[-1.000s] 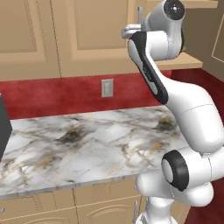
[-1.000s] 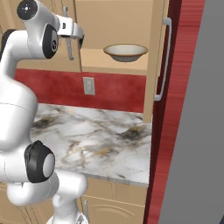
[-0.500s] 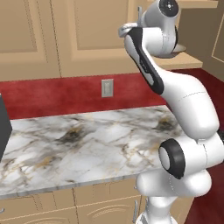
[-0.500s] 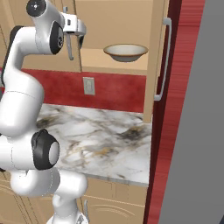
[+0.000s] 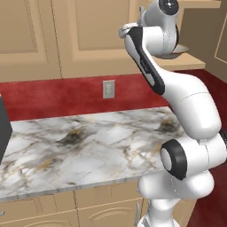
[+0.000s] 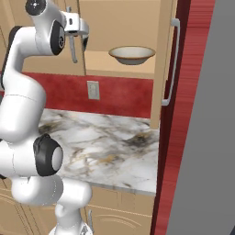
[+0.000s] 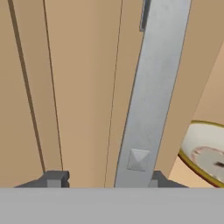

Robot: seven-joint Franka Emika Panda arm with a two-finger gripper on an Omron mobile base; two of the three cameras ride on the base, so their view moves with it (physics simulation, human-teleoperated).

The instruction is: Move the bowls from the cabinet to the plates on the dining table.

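The rigid bar handle (image 7: 153, 87) is being straddled by the gripper (image 7: 103, 179), grip not confirmable, while the bowl (image 6: 131, 54), likely fragile and best rim-pinched, is sitting beyond the door (image 7: 78, 87).

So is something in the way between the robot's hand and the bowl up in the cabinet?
Yes. The closed left cabinet door and its silver handle stand in front of the gripper. The cream bowl sits on the shelf past that door's edge.
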